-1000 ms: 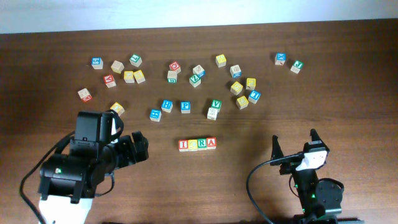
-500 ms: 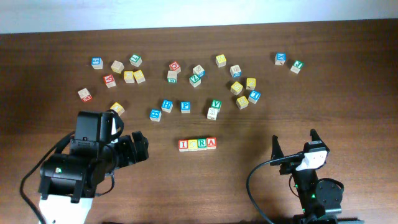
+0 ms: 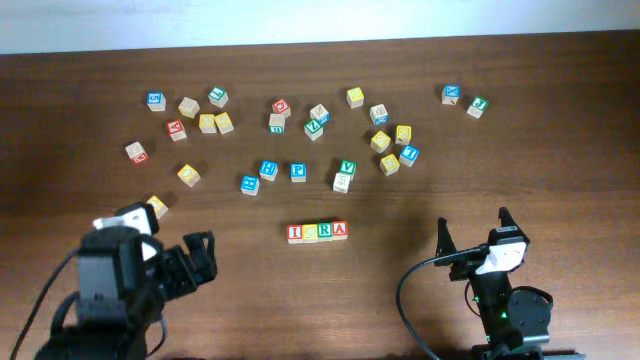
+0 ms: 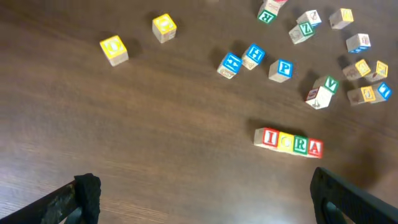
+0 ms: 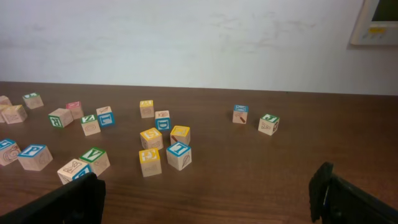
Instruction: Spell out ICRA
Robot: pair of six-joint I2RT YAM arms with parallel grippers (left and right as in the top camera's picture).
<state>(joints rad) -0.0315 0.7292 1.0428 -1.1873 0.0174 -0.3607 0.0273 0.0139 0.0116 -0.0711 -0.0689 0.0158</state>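
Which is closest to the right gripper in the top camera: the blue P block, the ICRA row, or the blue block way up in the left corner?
1. ICRA row, to the left of the right gripper, at the front of the table.
2. Blue P block, farther back, mid-table.
3. Corner blue block, far back on the left.

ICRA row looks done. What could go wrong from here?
1. The ICRA row lies loose between the open left gripper and the open right gripper; a low sweep by either could scatter it.
2. The green V block sits just behind the row; a nudge there might push it in.
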